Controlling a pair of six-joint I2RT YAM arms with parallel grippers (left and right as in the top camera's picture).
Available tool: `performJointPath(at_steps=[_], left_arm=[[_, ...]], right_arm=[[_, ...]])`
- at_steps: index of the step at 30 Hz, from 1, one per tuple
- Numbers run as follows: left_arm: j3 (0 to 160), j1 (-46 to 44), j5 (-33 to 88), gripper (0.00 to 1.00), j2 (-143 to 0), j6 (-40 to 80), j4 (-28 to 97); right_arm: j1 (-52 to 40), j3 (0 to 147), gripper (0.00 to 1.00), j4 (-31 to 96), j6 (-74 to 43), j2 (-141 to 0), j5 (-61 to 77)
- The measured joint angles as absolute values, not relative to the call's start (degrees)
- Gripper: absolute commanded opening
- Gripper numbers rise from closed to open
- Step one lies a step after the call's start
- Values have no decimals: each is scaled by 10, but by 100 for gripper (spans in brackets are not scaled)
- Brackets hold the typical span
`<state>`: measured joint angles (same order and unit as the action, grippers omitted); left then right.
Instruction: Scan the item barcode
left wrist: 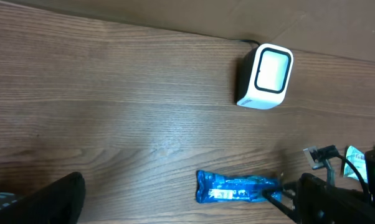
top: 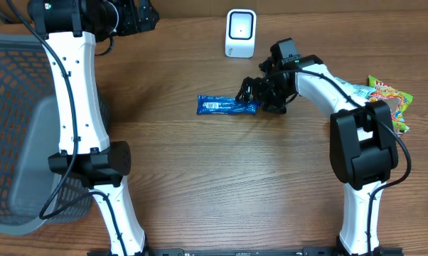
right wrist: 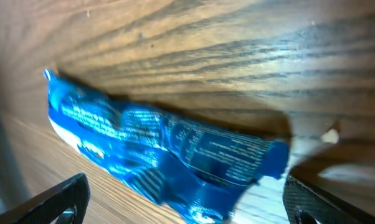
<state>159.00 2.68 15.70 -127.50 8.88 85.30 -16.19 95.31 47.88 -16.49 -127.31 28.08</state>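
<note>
The item is a blue foil packet (top: 227, 106) lying flat on the wooden table, with a white label panel facing up (left wrist: 237, 188). The white barcode scanner (top: 240, 33) stands behind it at the table's far edge (left wrist: 266, 76). My right gripper (top: 255, 96) sits low at the packet's right end, open. In the right wrist view its fingers stand wide on either side of the crinkled packet (right wrist: 169, 149) without pinching it. My left gripper (top: 139, 18) hovers high at the back left, open and empty. Both of its fingers (left wrist: 53, 199) show in the left wrist view.
A grey mesh basket (top: 15, 128) fills the left side of the table. A pile of colourful snack packets (top: 388, 99) lies at the right edge, behind the right arm. Bare wood lies between the blue packet and the scanner.
</note>
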Motion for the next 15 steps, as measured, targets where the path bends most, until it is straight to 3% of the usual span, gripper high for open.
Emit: performJointPath(at_steps=[10,15], left_arm=[[1590,27,157,100,-1275,89,853],[1590,27,157,100,-1275,89,853]], right_arm=[[-151,1039,99,459,147,-1296,259],[-185,1036,86,455,239,-1297,254]])
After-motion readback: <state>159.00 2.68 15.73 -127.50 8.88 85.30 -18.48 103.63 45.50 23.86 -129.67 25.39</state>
